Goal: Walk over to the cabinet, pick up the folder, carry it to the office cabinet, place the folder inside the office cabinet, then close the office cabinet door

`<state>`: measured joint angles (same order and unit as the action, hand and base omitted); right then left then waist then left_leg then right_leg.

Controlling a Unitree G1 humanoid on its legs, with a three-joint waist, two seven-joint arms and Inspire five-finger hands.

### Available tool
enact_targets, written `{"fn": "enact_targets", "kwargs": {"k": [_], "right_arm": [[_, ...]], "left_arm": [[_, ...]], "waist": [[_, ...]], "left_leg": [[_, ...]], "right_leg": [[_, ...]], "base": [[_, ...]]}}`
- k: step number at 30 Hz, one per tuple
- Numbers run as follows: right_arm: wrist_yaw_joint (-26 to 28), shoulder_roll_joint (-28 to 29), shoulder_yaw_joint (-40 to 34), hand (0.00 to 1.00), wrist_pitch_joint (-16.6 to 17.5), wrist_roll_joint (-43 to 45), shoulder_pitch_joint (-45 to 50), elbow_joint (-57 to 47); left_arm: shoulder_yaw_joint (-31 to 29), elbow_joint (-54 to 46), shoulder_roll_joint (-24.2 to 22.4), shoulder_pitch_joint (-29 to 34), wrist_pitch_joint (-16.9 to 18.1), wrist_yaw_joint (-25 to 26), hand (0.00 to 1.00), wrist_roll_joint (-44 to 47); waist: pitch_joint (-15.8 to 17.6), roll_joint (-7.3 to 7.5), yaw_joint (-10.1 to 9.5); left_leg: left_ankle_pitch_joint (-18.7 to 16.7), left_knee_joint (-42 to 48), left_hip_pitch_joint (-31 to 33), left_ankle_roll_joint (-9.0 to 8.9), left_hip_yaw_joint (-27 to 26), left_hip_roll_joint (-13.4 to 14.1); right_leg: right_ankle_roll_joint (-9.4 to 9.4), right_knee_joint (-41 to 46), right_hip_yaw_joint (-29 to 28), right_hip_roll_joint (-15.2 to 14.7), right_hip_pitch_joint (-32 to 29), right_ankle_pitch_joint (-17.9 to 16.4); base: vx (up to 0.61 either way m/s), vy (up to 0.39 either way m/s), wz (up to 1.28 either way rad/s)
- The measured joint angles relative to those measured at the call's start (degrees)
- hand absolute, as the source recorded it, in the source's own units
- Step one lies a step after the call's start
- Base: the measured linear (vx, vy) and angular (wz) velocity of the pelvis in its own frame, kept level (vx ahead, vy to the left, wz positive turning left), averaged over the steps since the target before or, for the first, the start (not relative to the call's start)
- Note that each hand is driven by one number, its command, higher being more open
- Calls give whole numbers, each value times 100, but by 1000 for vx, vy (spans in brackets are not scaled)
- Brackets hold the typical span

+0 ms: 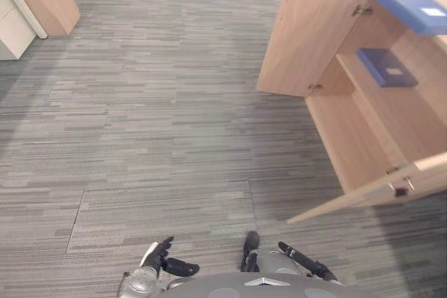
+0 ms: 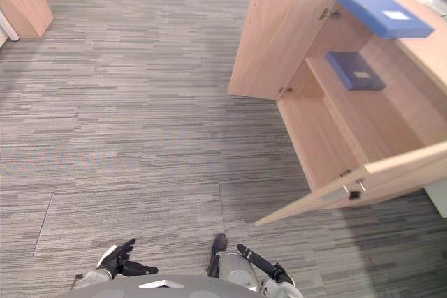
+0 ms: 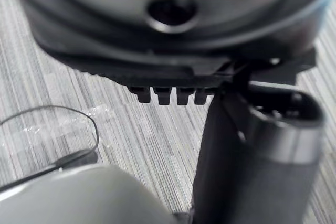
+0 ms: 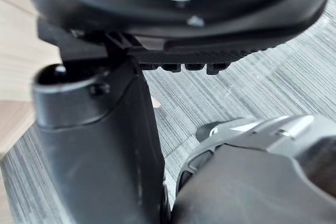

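Left hand (image 1: 162, 255) and right hand (image 1: 305, 262) hanging open, empty, above carpet (image 1: 174, 116) | cabinet (image 1: 349, 137) standing open | light folder (image 1: 411, 6) lying on top | dark folder (image 1: 386, 68) lying on shelf

You see the left hand (image 3: 157, 51) from very close, its dark bulk wide across the view. Its fingers (image 3: 164, 96) show as a short row of tips, with the thumb (image 3: 257, 156) beside them, holding nothing. Past them lies grey striped carpet (image 3: 31, 87).
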<state>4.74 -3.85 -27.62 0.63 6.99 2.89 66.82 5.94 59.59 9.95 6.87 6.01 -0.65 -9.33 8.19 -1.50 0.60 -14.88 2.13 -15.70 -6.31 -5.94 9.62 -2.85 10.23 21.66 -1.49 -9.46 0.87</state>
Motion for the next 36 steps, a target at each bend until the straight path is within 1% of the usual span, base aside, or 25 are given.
{"fn": "enact_targets", "kwargs": {"k": [1,3,5,7,8,9,12,13,14,15,16,17,18,19,21,23,25,27,28,30,31,32,33,35,36], "right_arm": [[-26,-31,225,100,-12,4,-87,24],[-30,-33,375,100,-5,11,-99,42],[-33,-79,593,100,12,19,-97,51],[-34,-121,740,100,13,19,-80,42],[-43,-144,890,100,25,21,-90,43],[-64,-174,1012,100,-39,25,-129,82],[-128,-187,1147,100,-75,21,-245,224],[-161,-167,1162,100,-75,22,-268,224],[-164,-158,1162,100,-73,22,-260,224],[-164,-165,1149,100,-75,23,-250,227],[-158,-182,1140,100,-50,27,-219,213],[-147,-222,1137,100,-15,33,-176,190],[-132,-326,1146,100,36,60,-81,141],[-157,-350,1142,100,44,77,-40,136],[-119,-183,1002,100,84,270,66,97],[-126,-88,751,100,80,274,100,98],[-131,-28,589,100,80,270,133,106],[-117,-16,540,100,81,274,166,103],[-73,-8,430,100,89,279,207,89],[-21,30,165,100,77,276,231,96],[-13,96,-55,100,81,331,264,81],[-16,160,-150,100,99,406,240,-17],[-16,159,-106,100,104,400,225,-44],[-15,145,-87,100,96,353,79,-49],[-14,145,-86,100,99,303,51,-81]], "left_arm": [[-3,48,7,-34,0,-33,100,-9],[-10,81,25,-41,-1,-59,100,-9],[-78,91,30,-59,-2,-77,100,-7],[-330,20,-2,-66,-5,-49,100,34],[-534,-64,-33,-60,-13,-9,100,47],[-589,-135,-22,-79,-18,45,100,46],[-639,-283,34,-228,-18,190,100,43],[-632,-421,81,-236,-11,220,100,43],[-624,-472,81,-243,-4,211,100,43],[-601,-615,75,-291,5,196,100,42],[-498,-716,51,-292,33,200,100,45],[-438,-739,14,-296,40,205,100,45],[-399,-724,-116,-283,39,204,100,49],[-400,-720,-158,-246,29,209,100,57],[-391,-638,-108,-328,33,300,100,76],[-413,-471,-104,-429,22,275,100,99],[-524,-339,-99,-427,18,251,100,288],[-613,-148,-97,-355,17,263,100,298],[-629,-37,-107,-277,14,248,100,298],[-634,-29,-94,-174,7,201,100,299],[-632,-18,-89,-129,1,187,100,303],[-631,-4,-91,-42,2,200,100,318],[-632,8,-93,-24,2,198,100,337],[-638,11,-104,-35,8,199,100,454],[-684,38,-115,-20,12,196,100,465]], "waist": [[0,34,59],[-12,72,103],[-18,75,100],[-32,29,77],[-13,32,47],[3,50,-60],[145,166,-217],[260,197,-201],[275,220,-188],[322,257,-185],[333,228,-185],[332,161,-182],[306,-24,-204],[287,-94,-224],[178,156,-150],[149,214,-149],[72,298,-204],[-64,300,-194],[-186,269,-194],[-175,286,-142],[-141,245,-70],[-147,261,43],[-151,269,92],[-129,276,98],[-116,270,87]], "left_leg": [[96,264,72,-102,1,192],[126,623,143,-114,0,284],[129,2020,481,-111,-22,486],[313,3312,892,132,-56,710],[775,4425,1273,393,-193,962],[664,5360,1639,446,-382,1235],[118,5969,2129,443,-686,1352],[-196,5809,2440,414,-703,1212],[-292,5636,2610,408,-668,1075],[-400,5012,2892,352,-563,775],[-325,3896,3023,247,-390,406],[-200,3223,3034,198,-218,252],[493,2497,2947,67,21,90],[690,2363,2856,95,10,-68],[541,2253,2861,295,-90,-536],[413,2249,2823,506,-242,-726],[353,2026,2534,617,-555,-844],[355,1613,2125,726,-873,-945],[369,1333,1856,793,-1068,-1021],[374,934,1270,912,-1289,-1191],[318,794,898,1006,-1309,-1254],[306,633,571,1026,-1269,-1288],[305,516,362,1028,-1235,-1289],[305,398,79,1028,-1235,-1230],[305,383,-41,1027,-1256,-1151]], "right_leg": [[-208,51,109,151,102,-232],[-225,10,154,216,272,-372],[-248,-413,128,436,856,-468],[-269,-654,38,610,1218,-511],[-314,-841,-77,717,1518,-538],[-348,-935,-238,778,1731,-560],[-403,-975,-625,676,2086,-599],[-366,-1038,-792,537,2336,-666],[-287,-1027,-826,443,2389,-725],[-219,-962,-907,257,2439,-834],[-1,-856,-995,29,2427,-1008],[124,-786,-1059,-52,2430,-1115],[356,-743,-1282,-141,2484,-1246],[374,-786,-1406,-208,2510,-1245],[396,-588,-1562,-527,2375,-1207],[530,-540,-1720,-730,2282,-1136],[666,-357,-1992,-944,2202,-1052],[750,251,-2230,-1101,1899,-1000],[809,944,-2327,-1181,1552,-964],[978,2504,-2212,-1423,1002,-795],[929,3641,-1910,-1600,682,-671],[745,4632,-1303,-1817,471,-778],[579,5124,-741,-1983,355,-888],[308,5289,52,-2051,220,-1141],[282,5032,450,-2011,135,-1360]], "base": [[387,-226,21],[321,-188,18],[326,-180,3],[316,-144,-22],[367,-115,-49],[299,-57,-57],[257,68,-63],[215,193,-42],[245,276,-40],[190,297,-35],[171,313,-36],[164,370,-52],[157,333,-56],[264,382,-59],[374,297,-23],[304,220,-17],[343,261,-60],[263,169,-83],[317,198,-81],[320,193,-53],[310,148,-2],[350,144,10],[279,89,13],[258,22,5],[242,-41,-1]]}}
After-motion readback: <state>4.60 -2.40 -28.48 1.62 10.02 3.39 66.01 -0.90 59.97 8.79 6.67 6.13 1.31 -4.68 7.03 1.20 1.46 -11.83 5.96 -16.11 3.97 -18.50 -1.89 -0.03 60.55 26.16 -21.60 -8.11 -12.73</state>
